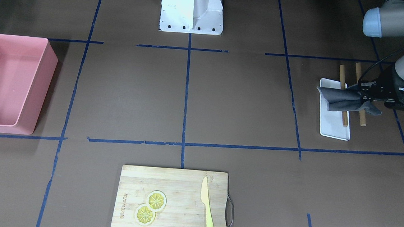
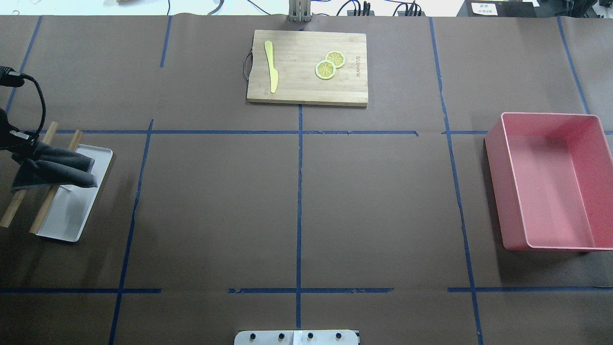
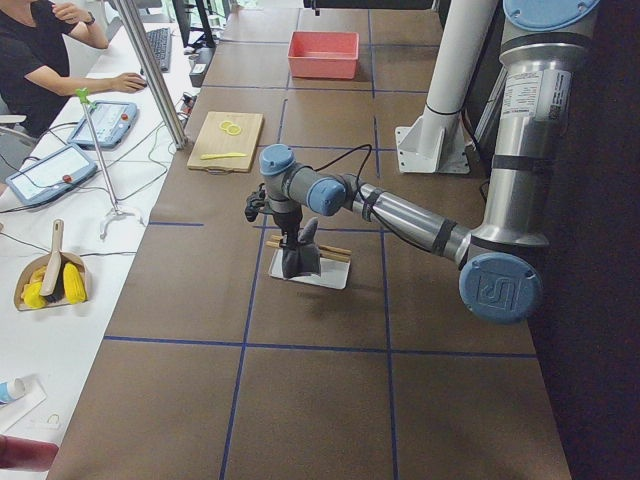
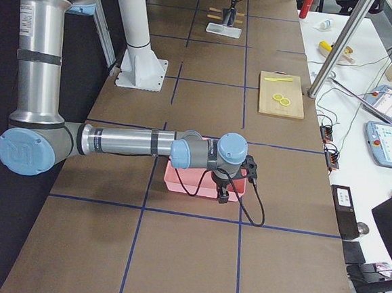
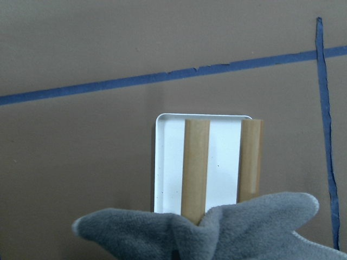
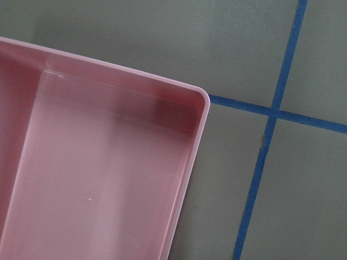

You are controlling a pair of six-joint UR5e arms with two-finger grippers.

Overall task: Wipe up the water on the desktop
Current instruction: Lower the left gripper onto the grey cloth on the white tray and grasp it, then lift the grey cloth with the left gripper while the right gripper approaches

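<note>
- The left gripper (image 1: 364, 97) was clamped on a grey cloth (image 1: 341, 102). The cloth hung bunched from its fingers over two wooden rods (image 1: 345, 119) held up above a white tray (image 1: 335, 129). It looked like a drying rack, with the tray there to catch drips.
- The cloth appeared still draped over the rods rather than raised off them. The left-end view could not settle whether its lower edge touched the tray.
- The desktop (image 1: 239, 102), brown and gridded with blue tape, spread wide between the tray and a pink bin (image 1: 39, 93). No water could be made out on it in any view, so the spot to wipe was unclear.
- The right gripper (image 4: 223, 193) hung over a corner of the bin, well apart from the cloth and apparently parked out of the way. Whether its jaws were open or closed could not be told.
- A bamboo cutting board (image 1: 179, 220) with a yellow knife (image 1: 208, 208) and lemon slices (image 1: 156, 200) lay at the operators' edge, seemingly no part of the job.
</note>
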